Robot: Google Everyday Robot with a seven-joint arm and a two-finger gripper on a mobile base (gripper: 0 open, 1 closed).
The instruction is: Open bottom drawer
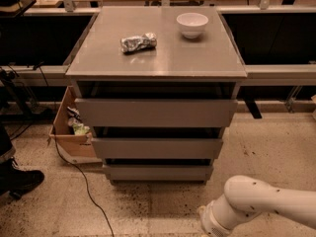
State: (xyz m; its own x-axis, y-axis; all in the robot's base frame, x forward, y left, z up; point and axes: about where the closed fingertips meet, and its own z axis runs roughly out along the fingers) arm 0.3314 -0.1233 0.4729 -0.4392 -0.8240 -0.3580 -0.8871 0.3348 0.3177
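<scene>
The grey cabinet [157,58] stands in the middle of the camera view with three drawer fronts stacked one under another. The bottom drawer [158,172] is the lowest, slim, flat grey front, just above the floor, and looks pushed in. My white arm [256,201] comes in from the bottom right, low over the floor, in front of and to the right of the cabinet. Its wrist end [213,225] runs down to the frame's bottom edge. The gripper itself is at that edge, partly in view.
A white bowl [192,23] and a crumpled foil bag [138,42] lie on the cabinet top. An open cardboard box [71,130] sits on the floor at the cabinet's left, with a black cable [81,181] trailing past it. A dark shoe [19,179] is at far left.
</scene>
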